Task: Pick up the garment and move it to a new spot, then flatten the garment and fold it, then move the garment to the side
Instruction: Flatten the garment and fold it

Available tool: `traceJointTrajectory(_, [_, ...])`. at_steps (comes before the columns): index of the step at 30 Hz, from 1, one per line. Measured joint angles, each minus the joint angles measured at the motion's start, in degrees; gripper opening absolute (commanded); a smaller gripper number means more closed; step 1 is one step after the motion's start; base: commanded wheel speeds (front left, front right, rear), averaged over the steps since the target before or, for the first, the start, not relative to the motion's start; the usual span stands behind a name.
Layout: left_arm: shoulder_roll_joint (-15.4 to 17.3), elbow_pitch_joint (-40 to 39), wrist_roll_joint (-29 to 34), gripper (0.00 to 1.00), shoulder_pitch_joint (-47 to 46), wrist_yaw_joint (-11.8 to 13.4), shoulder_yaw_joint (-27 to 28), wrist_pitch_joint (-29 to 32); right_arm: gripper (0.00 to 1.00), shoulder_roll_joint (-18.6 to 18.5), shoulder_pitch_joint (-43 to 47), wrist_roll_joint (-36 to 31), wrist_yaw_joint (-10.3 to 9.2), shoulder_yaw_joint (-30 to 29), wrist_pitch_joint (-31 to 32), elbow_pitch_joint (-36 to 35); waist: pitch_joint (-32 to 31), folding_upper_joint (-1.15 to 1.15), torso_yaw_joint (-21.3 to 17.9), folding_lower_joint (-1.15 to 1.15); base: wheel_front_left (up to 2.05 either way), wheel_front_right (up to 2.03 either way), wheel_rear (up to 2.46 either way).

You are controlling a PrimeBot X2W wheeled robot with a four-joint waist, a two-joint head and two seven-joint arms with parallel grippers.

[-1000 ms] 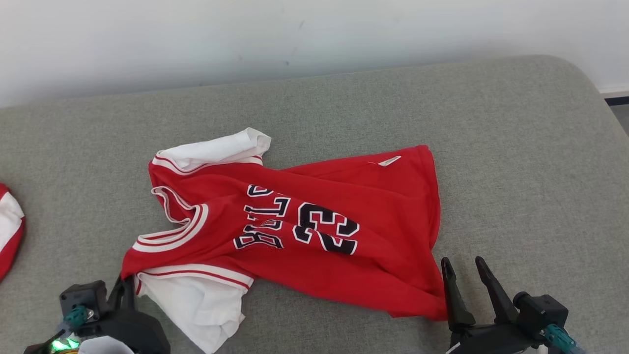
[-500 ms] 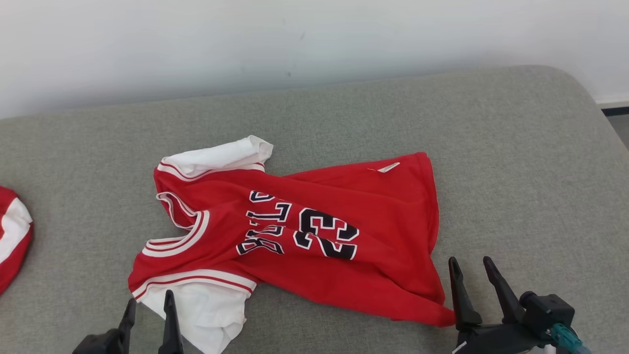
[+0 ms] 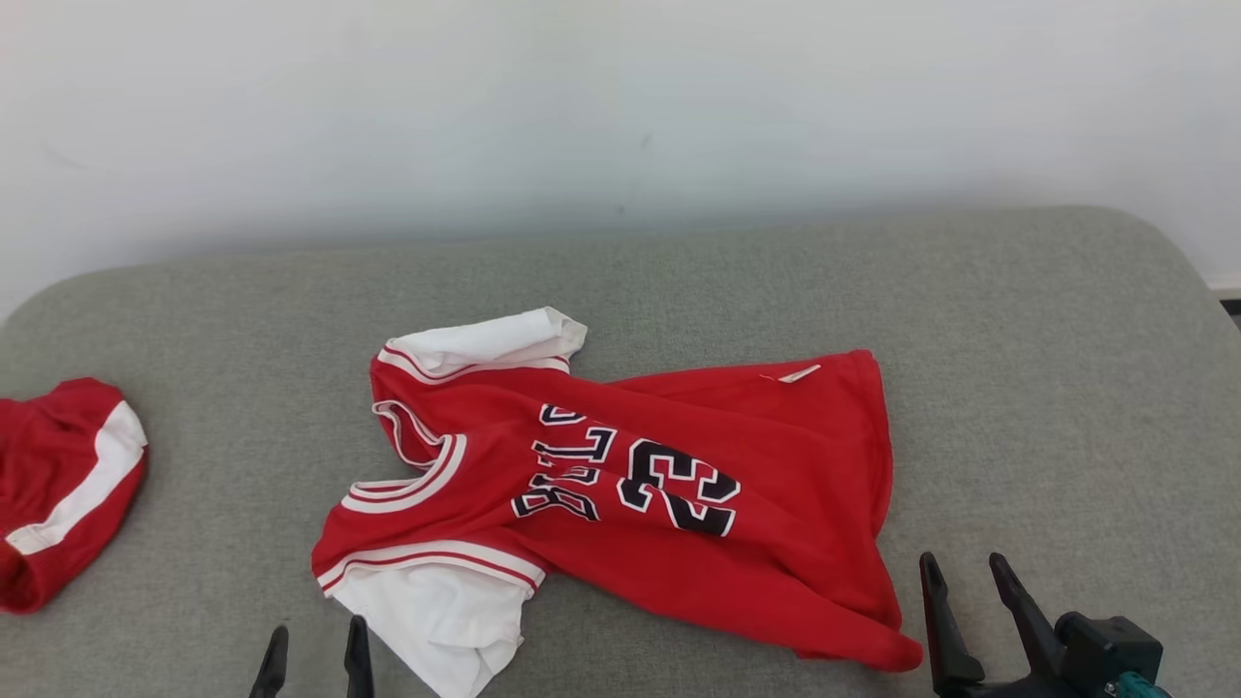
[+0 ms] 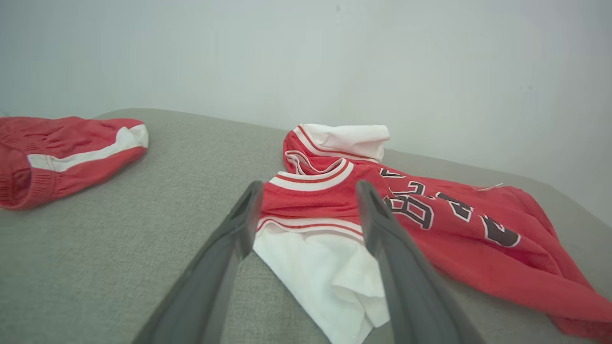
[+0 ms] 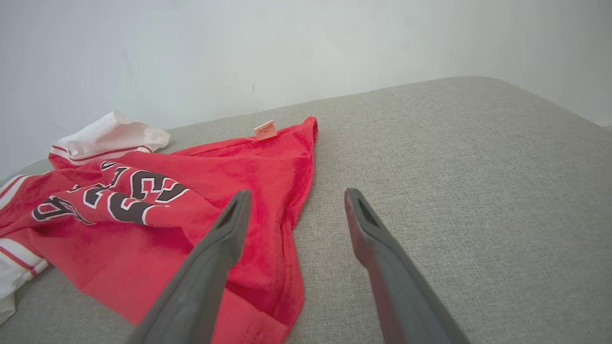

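Note:
The garment (image 3: 620, 485) is a red jersey with white sleeves and a dark number 23, lying rumpled on the grey cushion (image 3: 1047, 368), collar to the left. My left gripper (image 3: 315, 645) is open at the bottom edge, just short of the near white sleeve (image 3: 446, 620), with nothing between its fingers. In the left wrist view the left gripper (image 4: 308, 191) points at the collar and sleeve of the garment (image 4: 454, 224). My right gripper (image 3: 965, 572) stands open beside the hem's near corner. In the right wrist view the right gripper (image 5: 296, 195) hovers over the hem of the garment (image 5: 167, 210).
A second red and white cloth (image 3: 58, 485) lies bunched at the cushion's far left, also in the left wrist view (image 4: 62, 153). A pale wall (image 3: 620, 116) runs behind the cushion. The cushion's rounded edge drops off at the right (image 3: 1202, 281).
My left gripper has opened, let go of the garment's near shoulder and drawn back. The right gripper stays open. The head camera has shifted, so the whole picture sits lower and further right.

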Motion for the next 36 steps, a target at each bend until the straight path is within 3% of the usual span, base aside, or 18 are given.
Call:
traceJointTrajectory(7, [-2.23,0.58,3.44,1.00,1.14,-4.65,4.79,0.01,1.00,0.01,-0.43,1.59,0.00,-2.23,4.83,-1.36,-1.57,0.00,1.74,0.00,0.00,0.00,0.00])
traceJointTrajectory(15, [-2.75,0.88,5.06,1.00,-0.19,-6.21,5.55,0.01,1.00,-0.01,-9.49,3.58,0.00,-5.15,22.86,0.37,0.03,0.00,1.95,0.01,0.00,0.00,0.00])
traceJointTrajectory(22, [-2.79,0.99,4.81,1.00,-2.30,-6.70,4.56,0.01,1.00,-0.22,-17.35,0.87,0.00,-8.10,31.76,6.94,2.83,0.00,2.39,0.01,0.00,0.00,0.00])
traceJointTrajectory(36, [-2.81,0.93,4.53,1.00,-4.52,-6.78,3.88,0.01,1.00,-0.88,-24.18,-5.42,0.00,-9.28,31.14,18.06,6.13,0.00,4.05,0.01,0.00,0.00,0.00])
